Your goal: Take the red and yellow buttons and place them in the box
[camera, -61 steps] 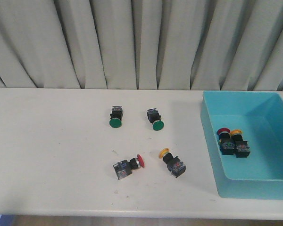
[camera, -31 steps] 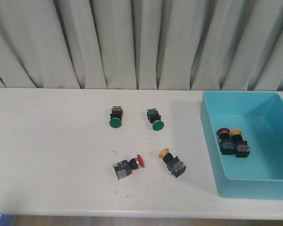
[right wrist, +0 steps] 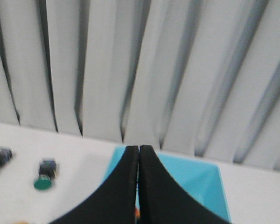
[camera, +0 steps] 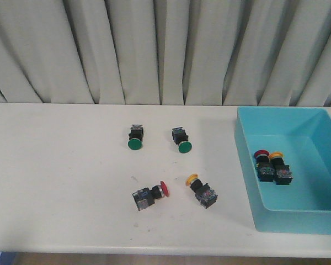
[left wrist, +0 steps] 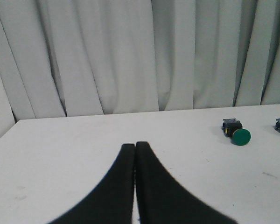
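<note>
A red button (camera: 151, 194) and a yellow button (camera: 202, 190) lie on their sides on the white table, near its front edge. A second red button (camera: 262, 164) and a second yellow button (camera: 279, 168) lie inside the light-blue box (camera: 248, 165) at the right. Neither gripper shows in the front view. My left gripper (left wrist: 135, 145) is shut and empty above bare table. My right gripper (right wrist: 138, 148) is shut and empty, with the box (right wrist: 196, 179) behind its fingers.
Two green-capped buttons (camera: 134, 137) (camera: 182, 140) lie at mid-table; both show at least in part in each wrist view (left wrist: 236, 131). A grey curtain (camera: 165, 49) hangs behind the table.
</note>
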### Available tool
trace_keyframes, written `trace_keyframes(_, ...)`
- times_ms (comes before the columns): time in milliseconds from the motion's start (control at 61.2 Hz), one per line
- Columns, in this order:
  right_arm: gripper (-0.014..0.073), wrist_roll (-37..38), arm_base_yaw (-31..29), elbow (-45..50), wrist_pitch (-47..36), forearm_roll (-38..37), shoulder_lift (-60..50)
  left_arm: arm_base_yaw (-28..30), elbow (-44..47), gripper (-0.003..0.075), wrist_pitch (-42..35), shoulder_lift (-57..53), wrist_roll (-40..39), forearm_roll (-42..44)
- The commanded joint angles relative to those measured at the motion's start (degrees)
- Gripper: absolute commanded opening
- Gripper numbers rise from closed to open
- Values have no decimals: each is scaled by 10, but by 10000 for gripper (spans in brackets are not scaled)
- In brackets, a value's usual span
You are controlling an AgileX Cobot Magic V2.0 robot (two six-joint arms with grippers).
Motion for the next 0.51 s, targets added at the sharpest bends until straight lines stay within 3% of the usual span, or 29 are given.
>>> trace_keyframes(0,-8,32,0,85,-78,-39,-66,-4,28,-7,-39,-8,-1,-5)
trace_keyframes(262,-8,113,0,264,-81,-131,-264,-4,28,-7,-39,-8,-1,-5)
trace_keyframes(409,-8,118,0,326,-80,-128,-365,-4,28,-7,-39,-8,-1,-5)
trace_keyframes(490,-8,134,0,354,-105,-115,-365,-4,28,-7,-38,-8,-1,-5)
